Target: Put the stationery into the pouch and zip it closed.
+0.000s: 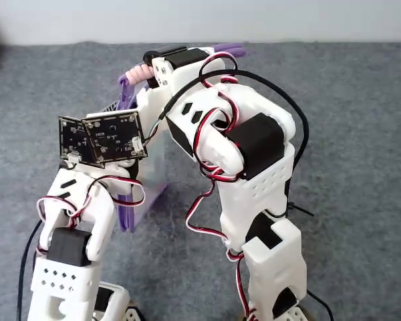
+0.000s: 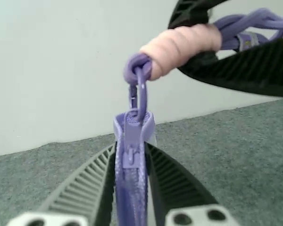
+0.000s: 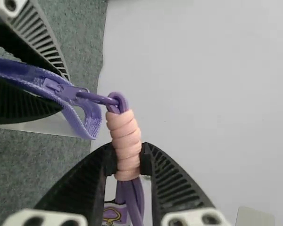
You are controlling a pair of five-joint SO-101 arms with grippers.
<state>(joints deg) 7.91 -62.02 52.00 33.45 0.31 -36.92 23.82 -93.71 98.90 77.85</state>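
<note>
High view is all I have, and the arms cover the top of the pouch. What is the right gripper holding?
Observer: Its own wrist view shows the right gripper shut on the pink coil wrapped round the zip's pull cord.
Operator: And the left one?
Observer: The left gripper pinches the pouch by its zip edge, fingertips about level with the slider.
Operator: Where along the zip is the slider?
Observer: Close to the end tab. A ring links it to the coil.
</note>
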